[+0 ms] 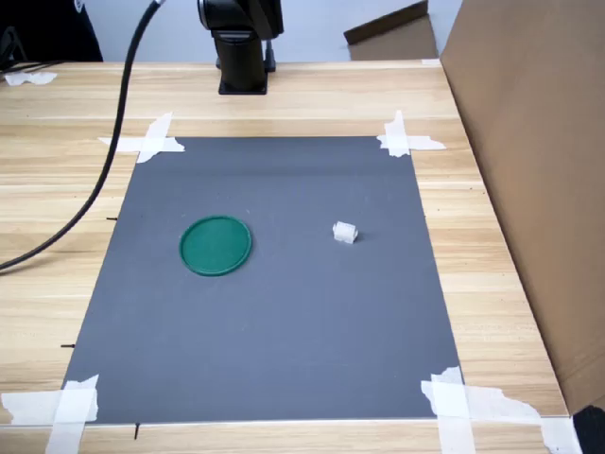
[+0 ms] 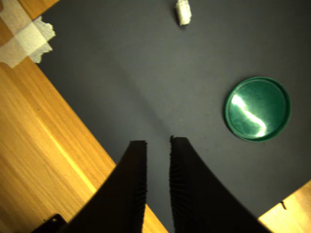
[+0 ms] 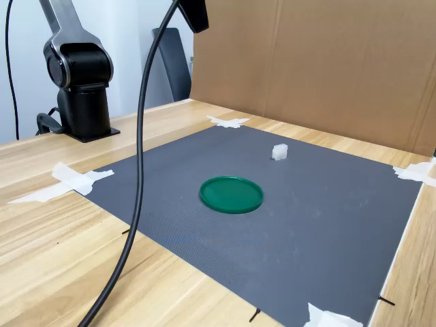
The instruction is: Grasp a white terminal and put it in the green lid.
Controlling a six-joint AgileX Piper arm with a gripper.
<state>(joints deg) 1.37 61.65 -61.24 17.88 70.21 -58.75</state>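
The white terminal point(image 1: 345, 232) point(image 3: 279, 152) is a tiny translucent block lying on the grey mat point(image 1: 284, 331), apart from the green lid point(image 1: 216, 245) point(image 3: 231, 194) and to its right in the first exterior view. The lid lies flat with nothing in it. In the wrist view my gripper point(image 2: 158, 141) hangs high above the mat near its taped corner, its two black fingers a narrow gap apart and holding nothing. From there both the terminal point(image 2: 183, 12) and the lid point(image 2: 257, 108) lie well beyond the fingertips. Both exterior views show the fingertips.
The arm's black base point(image 1: 241, 47) point(image 3: 82, 88) stands on the wooden table behind the mat. A black cable point(image 1: 104, 180) point(image 3: 139, 170) droops across the mat's edge. A cardboard wall point(image 1: 529, 189) point(image 3: 327, 61) borders one side. White tape strips point(image 1: 156, 140) hold the mat's corners.
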